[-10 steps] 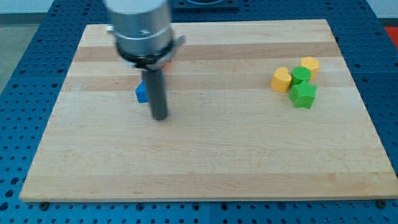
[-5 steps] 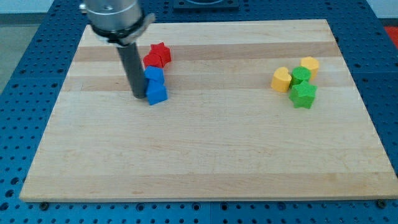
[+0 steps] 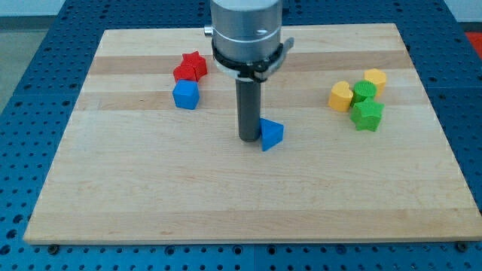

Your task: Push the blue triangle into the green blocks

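The blue triangle (image 3: 272, 135) lies near the middle of the wooden board. My tip (image 3: 248, 138) stands right against the triangle's left side. Two green blocks sit at the view's right: a round green one (image 3: 364, 92) and a green star (image 3: 368, 115) just below it. The triangle is well to the left of them, apart by a wide stretch of board.
A blue cube-like block (image 3: 185, 95) sits at the upper left, with two red blocks (image 3: 190, 68) just above it. Two yellow blocks flank the green ones: one to their left (image 3: 341, 96), one at their upper right (image 3: 375, 79). The board (image 3: 226, 203) is ringed by blue pegboard.
My tip swung from the left side of the blue blocks to the middle of the board, carrying the blue triangle rightward away from the other blue block.
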